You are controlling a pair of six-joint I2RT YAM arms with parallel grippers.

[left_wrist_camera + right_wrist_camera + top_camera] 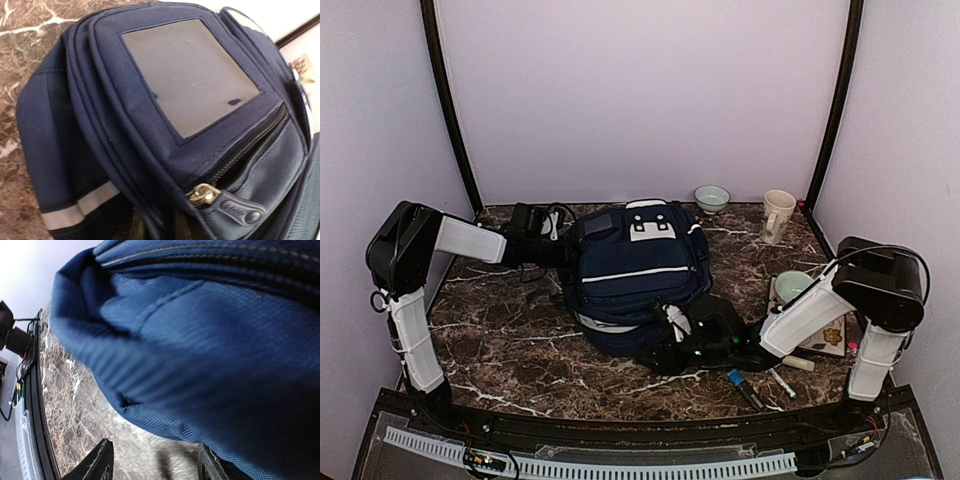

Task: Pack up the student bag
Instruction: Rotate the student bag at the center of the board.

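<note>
Bag (635, 275) lies mid-table (510, 340), navy. Left gripper (548, 243) at bag's 10 o'clock, close by fabric; opening cannot be judged. Right gripper (155, 460) at 5 o'clock, jaws apart, gripping nothing.

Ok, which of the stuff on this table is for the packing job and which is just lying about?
For the job: backpack; probably the pens and patterned booklet at the front right, as things to pack.
Lying about, likely: bowl at the back, mug, pale green bowl on the right.
</note>
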